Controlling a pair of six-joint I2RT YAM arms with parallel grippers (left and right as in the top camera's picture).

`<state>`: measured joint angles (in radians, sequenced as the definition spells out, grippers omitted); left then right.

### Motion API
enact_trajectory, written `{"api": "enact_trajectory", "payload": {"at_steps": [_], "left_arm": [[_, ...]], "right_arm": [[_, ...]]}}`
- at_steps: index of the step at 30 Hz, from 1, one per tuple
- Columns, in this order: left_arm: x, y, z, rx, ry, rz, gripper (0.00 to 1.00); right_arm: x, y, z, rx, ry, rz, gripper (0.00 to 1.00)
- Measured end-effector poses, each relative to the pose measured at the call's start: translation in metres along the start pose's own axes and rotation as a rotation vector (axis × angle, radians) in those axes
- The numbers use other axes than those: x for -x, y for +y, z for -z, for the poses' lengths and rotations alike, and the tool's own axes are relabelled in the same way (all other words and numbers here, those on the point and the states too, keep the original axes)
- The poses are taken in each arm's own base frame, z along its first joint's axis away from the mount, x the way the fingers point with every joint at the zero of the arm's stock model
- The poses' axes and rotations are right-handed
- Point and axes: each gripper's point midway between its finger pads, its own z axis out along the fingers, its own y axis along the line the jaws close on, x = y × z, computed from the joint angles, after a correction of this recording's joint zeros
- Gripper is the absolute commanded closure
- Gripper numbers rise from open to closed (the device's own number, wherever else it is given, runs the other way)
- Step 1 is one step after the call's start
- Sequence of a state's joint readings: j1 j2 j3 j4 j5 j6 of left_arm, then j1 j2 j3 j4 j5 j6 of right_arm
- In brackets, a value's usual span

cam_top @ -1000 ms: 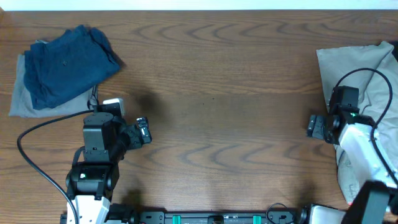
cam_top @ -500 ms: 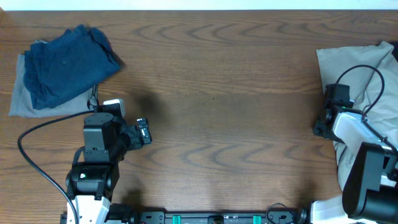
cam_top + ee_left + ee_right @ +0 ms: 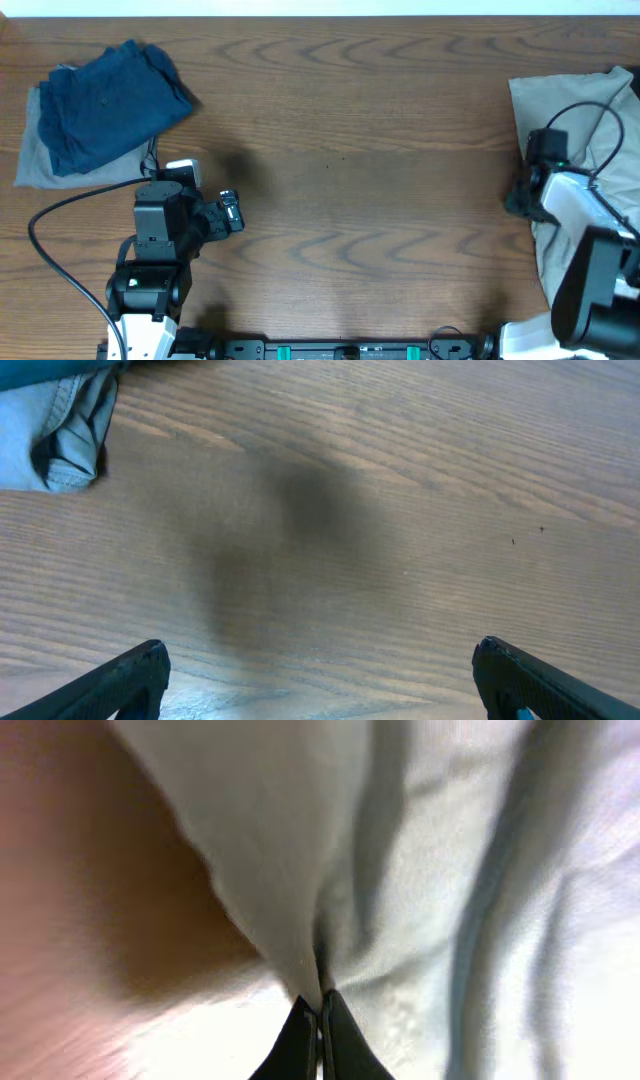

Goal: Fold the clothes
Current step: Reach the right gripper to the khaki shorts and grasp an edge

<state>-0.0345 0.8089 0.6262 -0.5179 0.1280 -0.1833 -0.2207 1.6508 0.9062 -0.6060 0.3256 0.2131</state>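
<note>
Right gripper (image 3: 320,1018) has closed at the left edge of the khaki garment (image 3: 572,108) since a second ago. The left arm has not shifted.

Nearest, right wrist view: the fingers are closed tip to tip with a ridge of pale cloth rising from between them. This reads as a pinch on a fold at the garment's edge. The wrist points down and in toward the pile, and the arm is folded back at the right side of the table (image 3: 350,150).

Handling, as a judgement: the fabric is light, limp and not fragile. It will drape and drag rather than keep its shape, and a thin pinch may slip. A hem or waistband corner would make a firmer hold than loose mid-cloth.

Left gripper (image 3: 320,680): the fingers are spread wide and hold nothing. It hangs well above bare wood, angled toward the table's middle.

Farther off, far left: a navy piece (image 3: 110,98) lies bunched on a grey piece (image 3: 32,165), well apart from both grippers.
</note>
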Motion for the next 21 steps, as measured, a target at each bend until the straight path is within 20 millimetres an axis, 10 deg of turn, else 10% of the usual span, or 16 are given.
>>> {"api": "enact_trajectory", "payload": {"at_steps": [8, 21], "left_arm": [[0.0, 0.0, 0.0, 0.0, 0.001, 0.0, 0.02], [0.0, 0.0, 0.0, 0.0, 0.001, 0.0, 0.02]], "right_arm": [[0.081, 0.016, 0.114, 0.258, -0.251, -0.028, 0.99], [0.068, 0.096, 0.17, 0.755, -0.235, 0.093, 0.98]]}}
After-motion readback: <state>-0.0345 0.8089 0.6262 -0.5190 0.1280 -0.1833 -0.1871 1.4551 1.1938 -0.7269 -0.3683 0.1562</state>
